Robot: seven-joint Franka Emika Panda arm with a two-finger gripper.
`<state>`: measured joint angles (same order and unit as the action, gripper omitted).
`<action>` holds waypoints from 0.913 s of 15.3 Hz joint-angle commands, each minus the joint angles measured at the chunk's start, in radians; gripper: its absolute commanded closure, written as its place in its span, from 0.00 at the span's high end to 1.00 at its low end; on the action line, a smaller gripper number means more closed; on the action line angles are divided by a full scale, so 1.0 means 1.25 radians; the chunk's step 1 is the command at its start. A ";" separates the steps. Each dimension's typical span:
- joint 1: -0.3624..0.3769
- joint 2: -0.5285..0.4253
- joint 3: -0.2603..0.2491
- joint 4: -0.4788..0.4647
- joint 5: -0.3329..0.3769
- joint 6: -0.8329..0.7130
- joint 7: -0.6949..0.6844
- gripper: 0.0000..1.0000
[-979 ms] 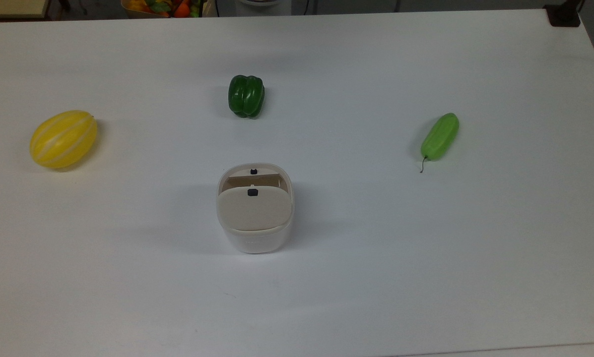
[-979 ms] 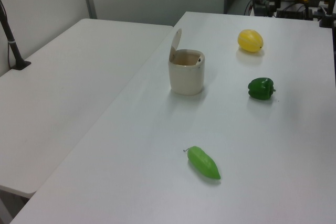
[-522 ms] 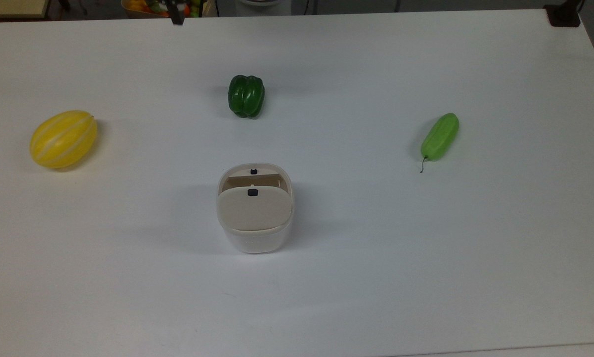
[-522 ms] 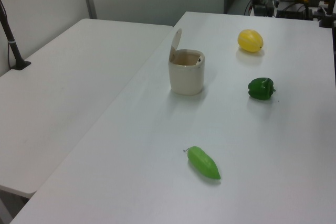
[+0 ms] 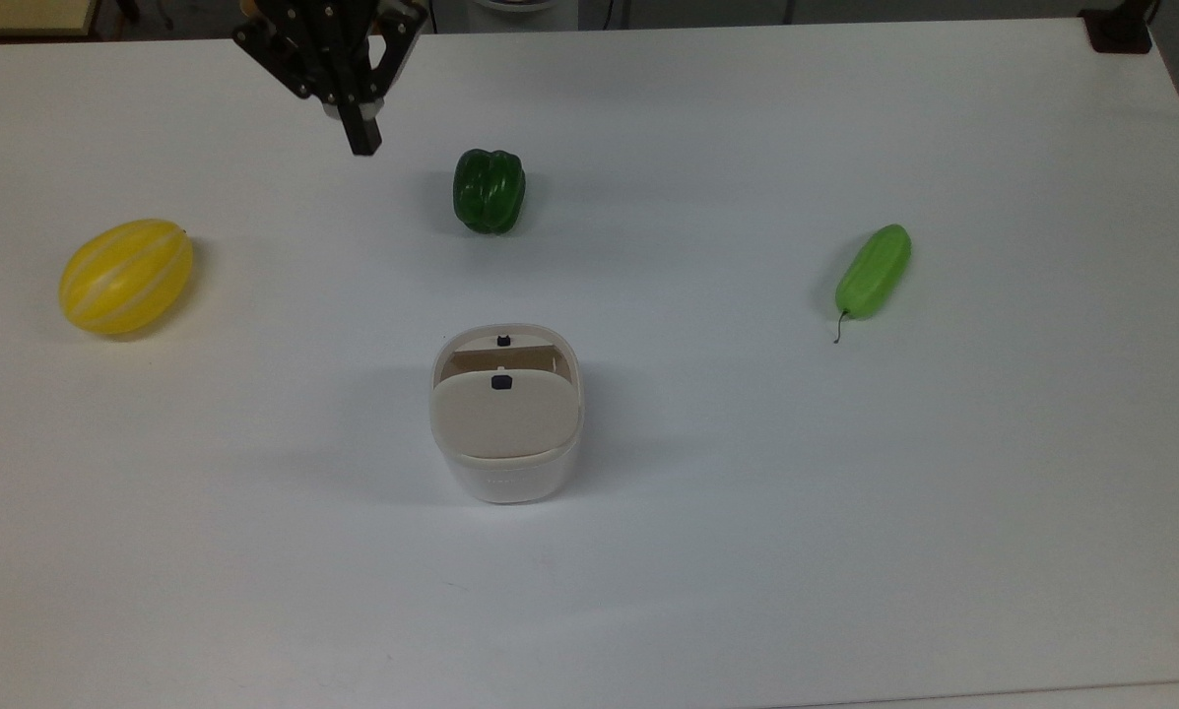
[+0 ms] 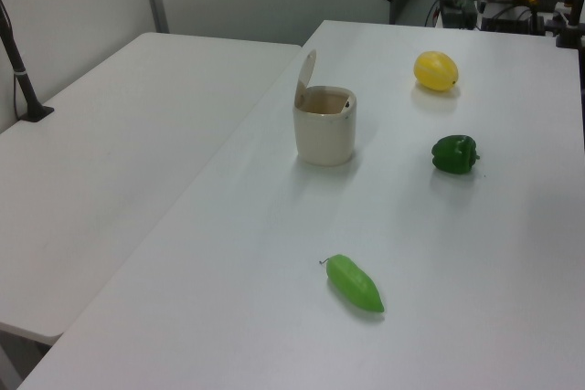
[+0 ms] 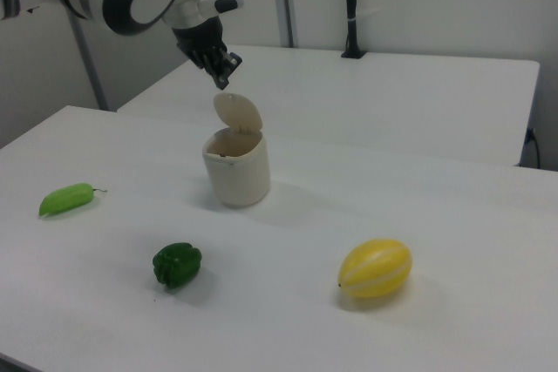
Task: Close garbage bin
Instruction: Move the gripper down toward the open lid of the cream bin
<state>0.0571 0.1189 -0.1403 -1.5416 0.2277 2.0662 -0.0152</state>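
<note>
The small white plastic rounded-square garbage bin [image 5: 506,433] stands near the centre of the white worktop [image 5: 747,492], its beige flat lid [image 7: 237,113] tilted up and open. In the top view, the black two-finger gripper [image 5: 362,138] hangs at about 11 o'clock from the bin, well apart; its fingers are together. A dark green bell pepper [image 5: 489,190] lies at 12 o'clock from the bin.

arm [image 5: 328,39] cut off by top view's upper edge, tool [image 5: 360,138] fingers together
</note>
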 commanded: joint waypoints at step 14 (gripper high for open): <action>0.063 0.234 0.058 0.160 0.030 0.334 0.075 0.00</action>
<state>0.1356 0.3878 -0.0807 -1.3752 0.2426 2.4607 0.1109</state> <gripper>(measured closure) 0.991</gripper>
